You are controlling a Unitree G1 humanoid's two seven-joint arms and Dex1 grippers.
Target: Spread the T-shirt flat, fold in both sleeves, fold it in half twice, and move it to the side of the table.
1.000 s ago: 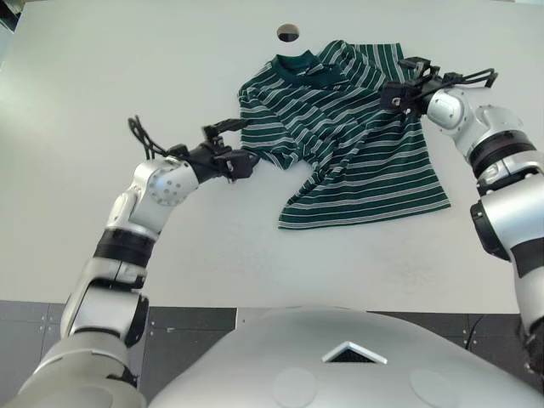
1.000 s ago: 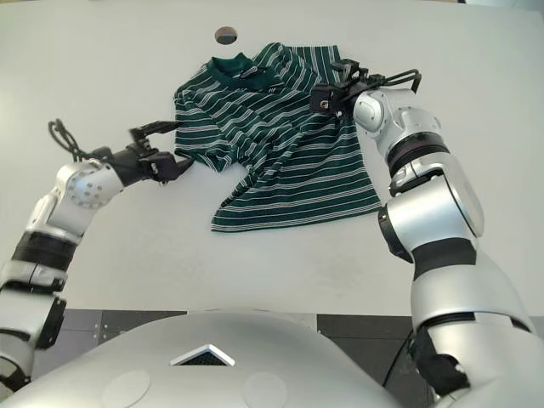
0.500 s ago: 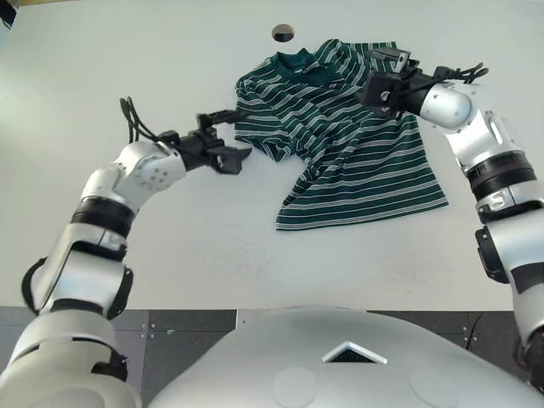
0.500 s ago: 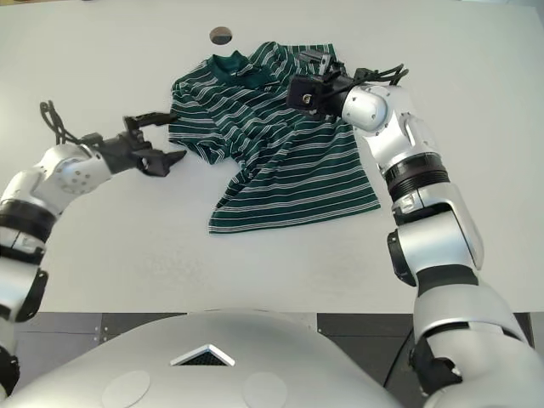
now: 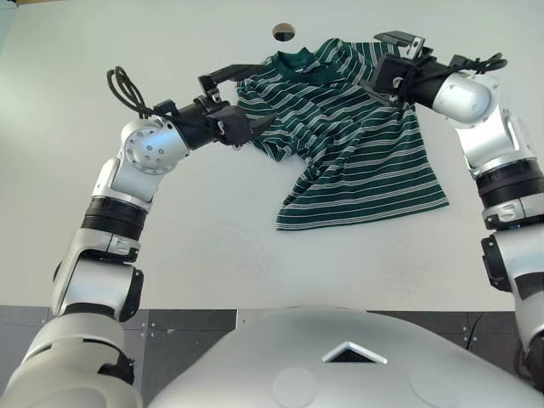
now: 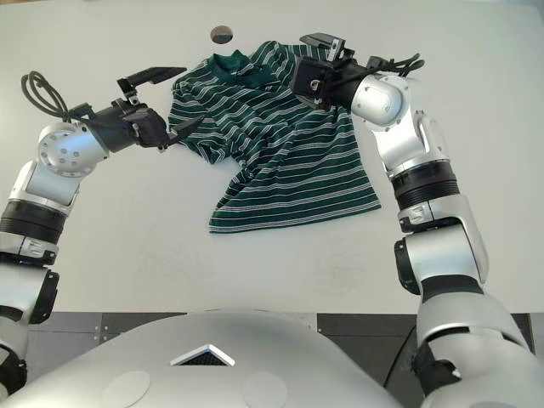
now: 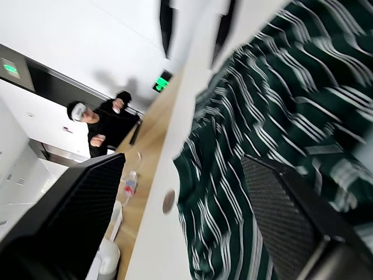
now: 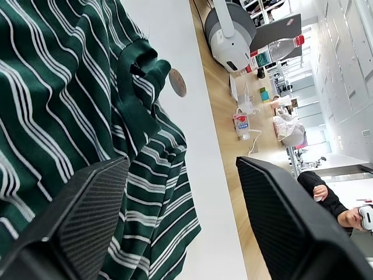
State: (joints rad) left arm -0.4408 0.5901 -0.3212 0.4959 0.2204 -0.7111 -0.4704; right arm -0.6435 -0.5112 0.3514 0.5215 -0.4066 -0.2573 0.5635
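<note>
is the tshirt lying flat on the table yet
No, the T-shirt is rumpled, with thick folds bunched across its middle.

My two head eyes sit side by side, looking forward and down over my arms at the worktop (image 5: 170, 246), both covering the whole T-shirt (image 5: 357, 161). My wrist cameras look out through my left pincer (image 7: 183, 169) and right pincer (image 8: 182, 166), close over the shirt, slanting toward the room beyond. Both catch the collar (image 8: 140, 67) and the round hole (image 8: 178, 82).
</note>
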